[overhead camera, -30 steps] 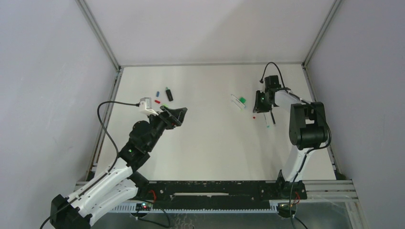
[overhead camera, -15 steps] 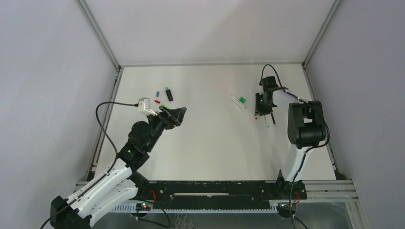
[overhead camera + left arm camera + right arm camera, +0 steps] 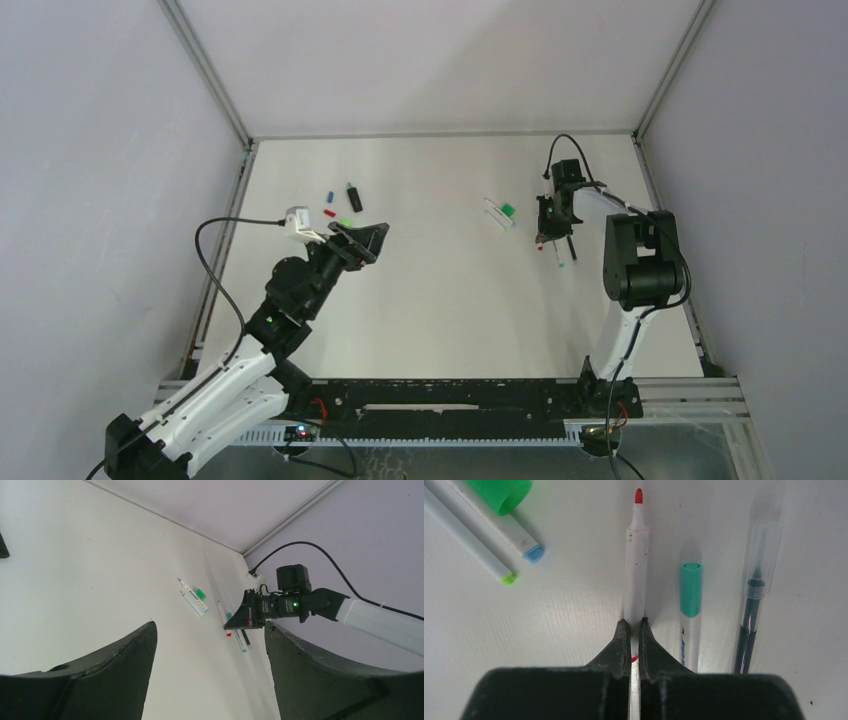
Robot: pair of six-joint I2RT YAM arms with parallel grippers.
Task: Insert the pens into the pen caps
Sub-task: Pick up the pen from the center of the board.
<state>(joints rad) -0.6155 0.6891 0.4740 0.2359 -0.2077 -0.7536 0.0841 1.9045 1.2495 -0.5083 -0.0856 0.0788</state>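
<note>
My right gripper is shut on a white pen with a bare red tip, which points away from me low over the table. Parallel on its right lie a teal-ended pen and a thin dark pen. Two white pens, one with a blue end and one with a green end, lie to the left beside a bright green cap. In the top view my right gripper is at the right. My left gripper hangs open and empty above the left side, near small caps.
A thick black marker lies by a red cap and a green cap at the left. Metal frame rails and grey walls border the white table. The left wrist view shows the right arm across the table.
The right gripper's jaws have closed on the red-tipped pen after shifting slightly over the pens. The left arm has barely moved.
</note>
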